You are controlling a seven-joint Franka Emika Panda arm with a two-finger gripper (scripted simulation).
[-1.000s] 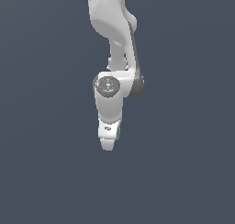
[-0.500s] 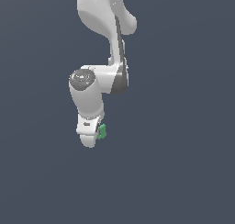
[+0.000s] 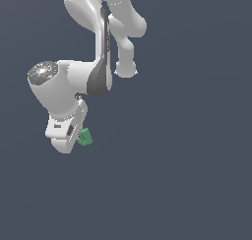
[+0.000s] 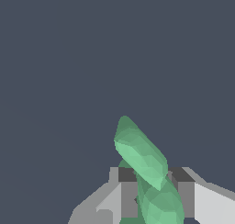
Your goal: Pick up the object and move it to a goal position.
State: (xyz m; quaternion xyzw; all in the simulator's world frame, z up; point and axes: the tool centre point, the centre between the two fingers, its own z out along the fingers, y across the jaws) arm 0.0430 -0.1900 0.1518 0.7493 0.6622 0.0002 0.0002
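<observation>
The object (image 3: 85, 137) is a small bright-green blocky piece sticking out beside the white hand of the arm in the exterior view. In the wrist view the object (image 4: 142, 159) stands between the two grey fingers (image 4: 129, 195), tilted, with its upper part reaching past their tips. My gripper (image 4: 153, 191) is shut on it. In the exterior view the gripper (image 3: 78, 135) hangs low at that view's left, with the fingers mostly hidden behind the hand and the green piece. No goal marker shows in either view.
A plain dark grey-blue surface (image 3: 187, 175) fills both views. The white arm's links (image 3: 98, 47) rise from the hand toward the top of the exterior view.
The hand has swung toward the exterior view's left, carrying the green piece with it. The piece, first tucked under the hand, now shows at its side.
</observation>
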